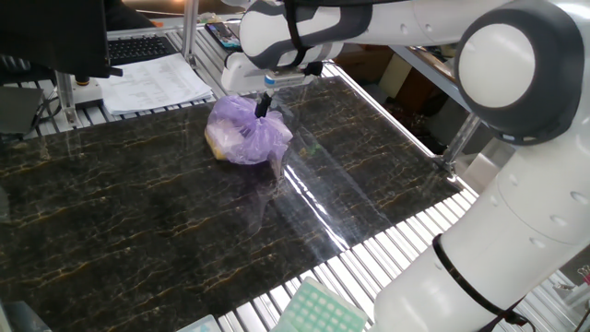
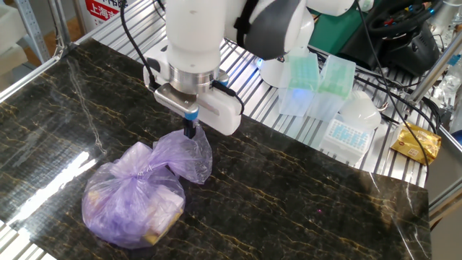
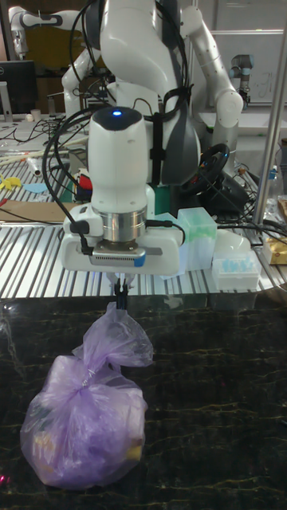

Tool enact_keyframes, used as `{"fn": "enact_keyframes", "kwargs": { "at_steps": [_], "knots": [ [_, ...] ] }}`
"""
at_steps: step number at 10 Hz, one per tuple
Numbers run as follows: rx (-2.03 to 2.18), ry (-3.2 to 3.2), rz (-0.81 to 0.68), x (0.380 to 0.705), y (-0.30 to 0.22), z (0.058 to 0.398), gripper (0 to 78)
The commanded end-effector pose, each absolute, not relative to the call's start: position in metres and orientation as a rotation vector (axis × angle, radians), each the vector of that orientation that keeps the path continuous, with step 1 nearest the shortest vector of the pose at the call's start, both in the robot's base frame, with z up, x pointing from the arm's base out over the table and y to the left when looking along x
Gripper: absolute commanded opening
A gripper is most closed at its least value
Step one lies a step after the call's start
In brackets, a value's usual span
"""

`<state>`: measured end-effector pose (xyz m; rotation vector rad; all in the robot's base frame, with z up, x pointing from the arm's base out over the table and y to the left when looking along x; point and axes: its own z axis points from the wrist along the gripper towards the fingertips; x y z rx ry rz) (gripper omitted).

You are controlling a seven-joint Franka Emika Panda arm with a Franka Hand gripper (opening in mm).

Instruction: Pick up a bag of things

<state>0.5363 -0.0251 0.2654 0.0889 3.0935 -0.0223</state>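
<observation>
Note gripper (image 2: 190,131): fingers pinched tight on loose flap above knot of purple bag (image 2: 137,195). Bag body rests on dark marble table (image 2: 289,195), directly below gripper.

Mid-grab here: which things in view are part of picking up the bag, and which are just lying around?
Part of the job:
- purple bag, on the table, yellowish contents showing
- gripper, shut on the bag's loose top flap

Lying about:
- green pipette tip boxes on the slatted rack
- gold foil packet
- papers
</observation>
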Motion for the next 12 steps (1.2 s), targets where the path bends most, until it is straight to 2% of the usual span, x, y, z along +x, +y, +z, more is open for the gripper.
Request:
{"fn": "enact_keyframes", "kwargs": {
  "at_steps": [1,8,12],
  "knots": [
    [0.122,3.103,-0.037,0.5376,-0.0258,0.2673,0.0],
    [0.044,3.167,-0.018,0.5378,-0.0248,0.2638,0.0],
    [0.189,3.141,-0.039,0.5378,-0.0248,0.2638,0.0]
  ]
}}
